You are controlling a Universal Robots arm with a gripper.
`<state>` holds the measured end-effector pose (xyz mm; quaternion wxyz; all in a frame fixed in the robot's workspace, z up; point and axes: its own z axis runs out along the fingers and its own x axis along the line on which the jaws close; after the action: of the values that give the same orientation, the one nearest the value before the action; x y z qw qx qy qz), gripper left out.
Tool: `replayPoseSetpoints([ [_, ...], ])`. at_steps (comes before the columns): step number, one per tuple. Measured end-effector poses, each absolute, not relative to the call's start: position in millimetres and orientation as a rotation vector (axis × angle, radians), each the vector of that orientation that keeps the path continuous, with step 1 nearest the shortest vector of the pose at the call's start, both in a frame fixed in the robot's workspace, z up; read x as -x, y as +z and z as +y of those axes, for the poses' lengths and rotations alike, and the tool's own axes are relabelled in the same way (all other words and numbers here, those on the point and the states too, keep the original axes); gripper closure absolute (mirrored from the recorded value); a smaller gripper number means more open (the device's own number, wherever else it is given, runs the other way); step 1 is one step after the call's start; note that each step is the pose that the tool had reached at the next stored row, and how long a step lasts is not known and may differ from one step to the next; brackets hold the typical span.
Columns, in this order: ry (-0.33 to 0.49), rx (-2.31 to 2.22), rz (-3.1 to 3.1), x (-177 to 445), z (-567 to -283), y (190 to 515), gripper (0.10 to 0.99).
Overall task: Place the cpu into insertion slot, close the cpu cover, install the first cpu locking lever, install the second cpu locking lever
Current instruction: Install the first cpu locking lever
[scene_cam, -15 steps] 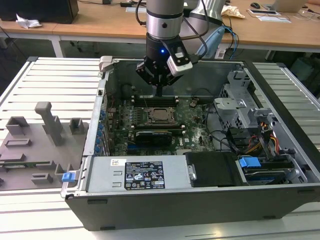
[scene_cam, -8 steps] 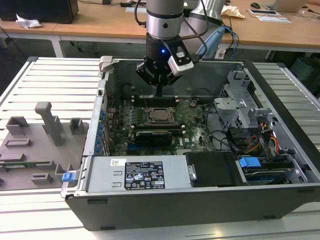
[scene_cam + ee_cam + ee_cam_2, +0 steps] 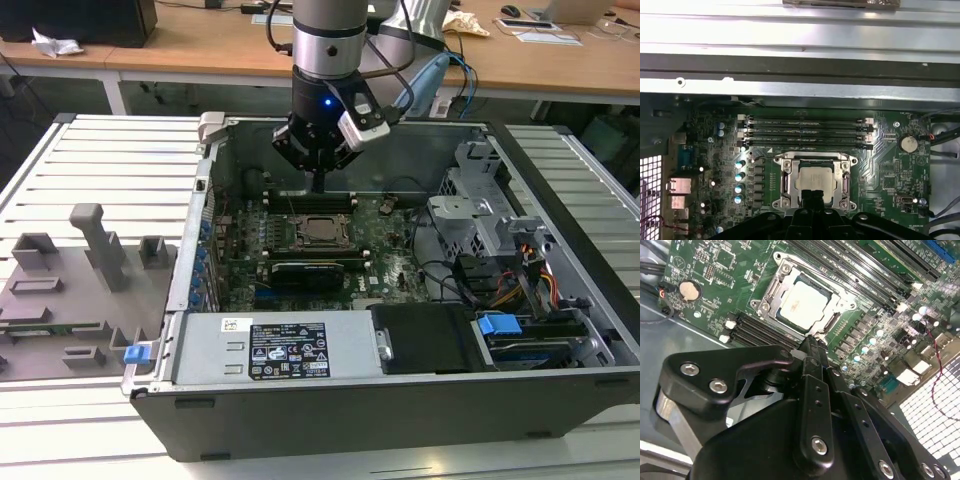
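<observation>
Two of the four steps look done to us: the cpu (image 3: 816, 180) sits flat in the insertion slot (image 3: 782, 202), and the cpu cover (image 3: 788, 181) lies down around it, framing its silver top. Whether either locking lever is latched, we cannot tell. The gripper (image 3: 812, 195), its fingers pressed together and holding nothing, hangs just above the chip's near edge in the first wrist view.
</observation>
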<state>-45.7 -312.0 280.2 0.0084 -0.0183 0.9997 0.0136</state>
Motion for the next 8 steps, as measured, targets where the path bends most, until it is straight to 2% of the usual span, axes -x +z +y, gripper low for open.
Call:
replayPoseSetpoints([
  [8,0.053,0.153,3.120,53.2,-312.1,279.9,0.980],
])
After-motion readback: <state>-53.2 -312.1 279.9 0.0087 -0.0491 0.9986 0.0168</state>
